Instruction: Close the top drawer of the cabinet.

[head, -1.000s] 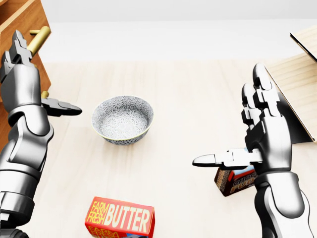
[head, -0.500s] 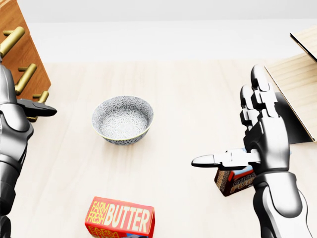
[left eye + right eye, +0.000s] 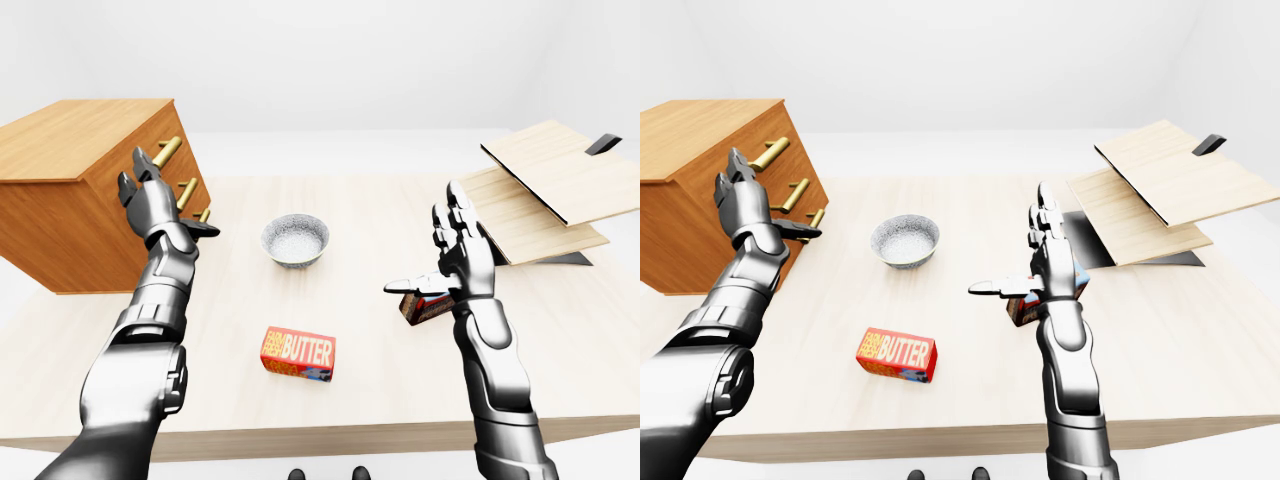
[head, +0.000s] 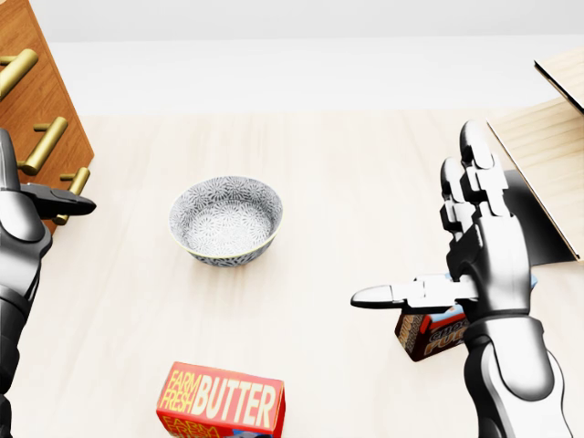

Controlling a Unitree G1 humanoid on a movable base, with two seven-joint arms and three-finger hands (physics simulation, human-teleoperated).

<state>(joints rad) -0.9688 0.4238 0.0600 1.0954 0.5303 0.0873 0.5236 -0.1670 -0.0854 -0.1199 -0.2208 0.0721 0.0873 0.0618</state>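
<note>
The wooden cabinet stands at the left of the table, with three brass handles down its face. The top drawer's handle sits highest, and the drawer front looks level with the cabinet face. My left hand is open, fingers up and thumb pointing right. It stands against the cabinet face just below the top handle and holds nothing. In the head view only its thumb and a strip of the wrist and arm show, at the left edge. My right hand is open and empty, raised over the right of the table.
A patterned bowl sits mid-table. A red butter box lies near the bottom of the head view. A small brown box stands behind my right hand. Tilted wooden boards rest at the right.
The top drawer has slid in towards the cabinet, and my left hand has gone left with it, mostly out of the head view. The bowl and my right hand stay put.
</note>
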